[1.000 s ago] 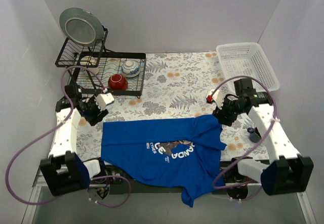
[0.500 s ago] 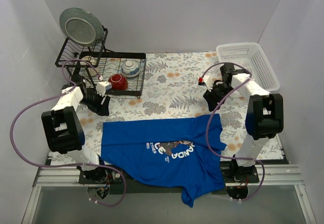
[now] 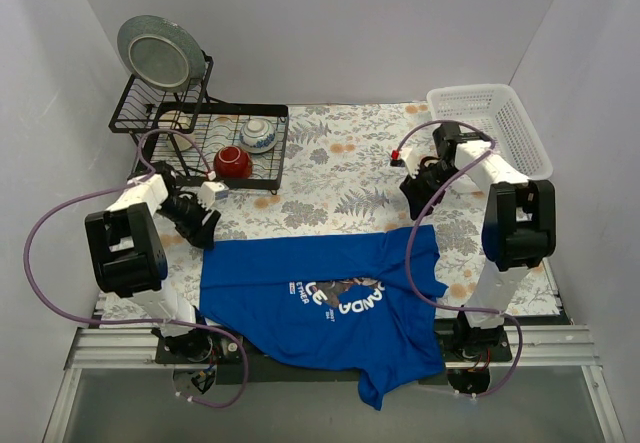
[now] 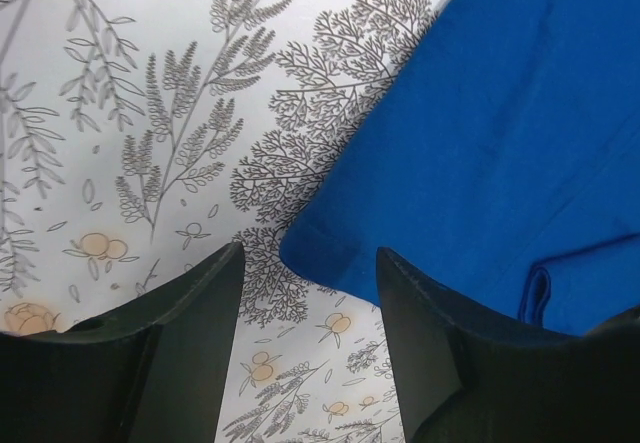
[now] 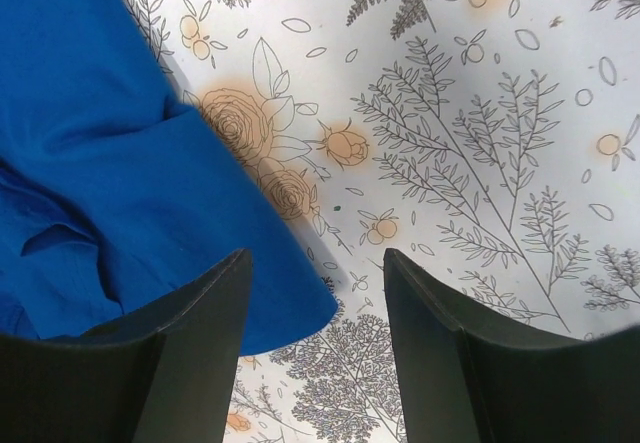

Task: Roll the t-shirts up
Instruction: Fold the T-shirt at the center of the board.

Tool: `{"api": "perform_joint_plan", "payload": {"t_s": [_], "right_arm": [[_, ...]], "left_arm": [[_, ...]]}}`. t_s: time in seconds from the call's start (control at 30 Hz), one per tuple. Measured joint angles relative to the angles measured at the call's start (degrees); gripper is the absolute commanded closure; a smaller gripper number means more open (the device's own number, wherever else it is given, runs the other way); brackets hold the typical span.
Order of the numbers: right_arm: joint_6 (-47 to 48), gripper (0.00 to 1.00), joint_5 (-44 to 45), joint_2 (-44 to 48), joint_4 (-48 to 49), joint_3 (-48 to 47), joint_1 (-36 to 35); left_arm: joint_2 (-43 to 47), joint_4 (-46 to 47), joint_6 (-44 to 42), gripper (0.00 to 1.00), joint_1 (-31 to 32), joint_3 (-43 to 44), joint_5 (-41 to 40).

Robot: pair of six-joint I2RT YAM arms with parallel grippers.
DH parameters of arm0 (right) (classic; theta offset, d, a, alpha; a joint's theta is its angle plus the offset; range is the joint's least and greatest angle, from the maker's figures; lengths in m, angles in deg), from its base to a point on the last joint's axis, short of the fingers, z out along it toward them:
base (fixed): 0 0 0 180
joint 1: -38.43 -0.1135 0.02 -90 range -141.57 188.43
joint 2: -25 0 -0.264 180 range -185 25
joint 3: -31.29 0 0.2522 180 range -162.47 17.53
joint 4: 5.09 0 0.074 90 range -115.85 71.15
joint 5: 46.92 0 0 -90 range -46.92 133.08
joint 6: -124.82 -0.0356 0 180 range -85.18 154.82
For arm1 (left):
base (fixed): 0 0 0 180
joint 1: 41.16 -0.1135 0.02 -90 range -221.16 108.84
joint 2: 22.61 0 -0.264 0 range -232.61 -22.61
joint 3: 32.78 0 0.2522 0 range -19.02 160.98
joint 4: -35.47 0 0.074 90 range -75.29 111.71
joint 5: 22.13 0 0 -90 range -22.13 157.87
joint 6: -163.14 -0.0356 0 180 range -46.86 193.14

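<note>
The t-shirt is royal blue with a dark graphic and white lettering. It lies spread flat on the floral cloth, and its near part hangs over the table's front edge. My left gripper hovers open over the shirt's far left corner. In the left wrist view that corner of the t-shirt sits between the tips of the left gripper. My right gripper is open above the far right corner. In the right wrist view the rounded corner of the t-shirt reaches in under the right gripper. Neither gripper holds any cloth.
A black wire dish rack stands at the back left with a red bowl, a white bowl and an upright plate. A white basket sits at the back right. The floral cloth covers the table.
Both arms came down toward the shirt's far edge. The left gripper then moved down to the shirt's far left corner, and the right settled near the far right corner. Both jaws stayed open.
</note>
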Motion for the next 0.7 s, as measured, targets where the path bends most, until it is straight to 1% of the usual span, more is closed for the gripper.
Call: {"api": "perform_joint_plan", "payload": {"t_s": [0.1, 0.13, 0.23, 0.33, 0.37, 0.47, 0.7], "right_arm": [[-0.04, 0.37, 0.33, -1.25, -0.48, 0.02, 0.04], [-0.07, 0.37, 0.46, -1.73, -0.57, 0.02, 0.04], [-0.09, 0.36, 0.61, -3.32, -1.29, -0.26, 0.04], [0.07, 0.36, 0.66, -5.16, -2.38, -1.25, 0.04], [0.2, 0.36, 0.74, -5.62, -2.51, -1.42, 0.04], [1.29, 0.35, 1.66, -5.97, -3.69, -1.51, 0.09], [3.56, 0.35, 4.42, -5.95, -5.49, -1.2, 1.33]], "left_arm": [[-0.44, 0.42, -1.27, 0.52, 0.46, -1.42, -0.74], [-0.7, 0.7, -1.42, 0.57, 0.74, -1.77, -0.96], [-1.77, 1.38, -1.53, 0.69, 1.86, -1.99, -1.11], [-2.19, 1.84, -1.66, 0.74, 2.51, -1.97, -1.16], [-2.25, 2.01, -1.64, 0.78, 2.62, -1.97, -1.18], [-2.29, 2.45, -1.68, 0.81, 2.67, -2.08, -1.14], [-2.29, 2.84, -1.7, 0.82, 2.67, -2.34, -1.14]]}}
